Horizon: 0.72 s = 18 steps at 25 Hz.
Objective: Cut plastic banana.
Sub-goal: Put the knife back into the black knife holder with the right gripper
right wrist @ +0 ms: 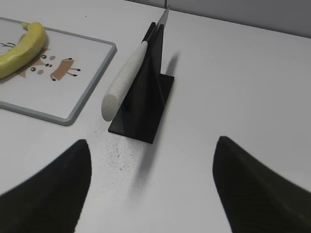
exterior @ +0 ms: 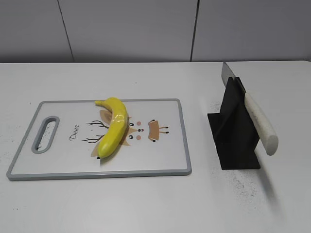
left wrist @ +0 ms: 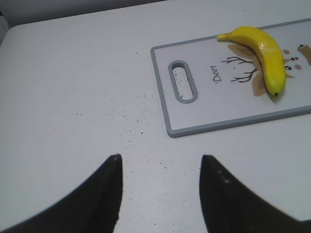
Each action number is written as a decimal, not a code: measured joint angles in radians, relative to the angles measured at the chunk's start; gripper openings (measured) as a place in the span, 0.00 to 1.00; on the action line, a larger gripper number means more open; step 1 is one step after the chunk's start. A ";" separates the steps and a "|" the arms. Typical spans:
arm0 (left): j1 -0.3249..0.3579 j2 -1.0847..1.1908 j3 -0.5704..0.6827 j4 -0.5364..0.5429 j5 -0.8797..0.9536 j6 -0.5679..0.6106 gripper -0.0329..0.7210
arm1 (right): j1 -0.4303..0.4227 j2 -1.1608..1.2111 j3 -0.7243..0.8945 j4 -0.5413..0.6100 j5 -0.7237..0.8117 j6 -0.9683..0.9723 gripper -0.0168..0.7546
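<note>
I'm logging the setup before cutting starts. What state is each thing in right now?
Banana: whole, uncut, lying on the cutting board.
Cutting board: flat on the table, handle hole to the left.
Knife: resting in the black stand, handle pointing toward the camera.
Stand: upright on the table, right of the board.
Left gripper: open, empty.
Right gripper: open, empty.

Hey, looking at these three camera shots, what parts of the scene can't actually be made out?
- Knife blade: mostly hidden in the black stand, exterior and right wrist views.
- Plastic banana underside: pressed against the cutting board in every view.
- Board's right end: cut off by the frame edge in the left wrist view.
- Both arms: absent from the exterior view; each wrist view shows only dark, blurred jaws, spread apart.
</note>
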 joint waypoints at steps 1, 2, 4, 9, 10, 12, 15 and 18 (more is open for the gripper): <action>0.000 0.000 0.000 0.000 0.000 0.000 0.69 | 0.000 0.000 0.006 0.004 -0.007 -0.001 0.78; 0.000 0.000 0.000 0.000 0.000 0.000 0.69 | 0.000 0.000 0.007 0.006 -0.011 -0.001 0.78; 0.000 0.000 0.000 0.000 0.000 0.000 0.69 | 0.000 -0.001 0.001 0.016 0.003 -0.004 0.78; 0.000 0.000 0.000 0.000 0.000 0.000 0.69 | 0.000 -0.001 -0.075 0.021 0.216 -0.026 0.74; 0.000 0.000 0.000 0.000 0.000 0.000 0.69 | 0.000 -0.001 -0.074 0.021 0.248 -0.031 0.74; 0.000 0.000 0.000 0.000 0.000 0.000 0.69 | 0.000 -0.002 -0.051 0.029 0.267 -0.037 0.73; 0.000 0.000 0.000 0.000 -0.001 0.000 0.69 | 0.000 -0.005 -0.033 0.043 0.274 -0.048 0.73; 0.000 0.000 0.000 -0.007 -0.001 0.000 0.69 | 0.000 -0.014 -0.031 0.043 0.272 -0.049 0.72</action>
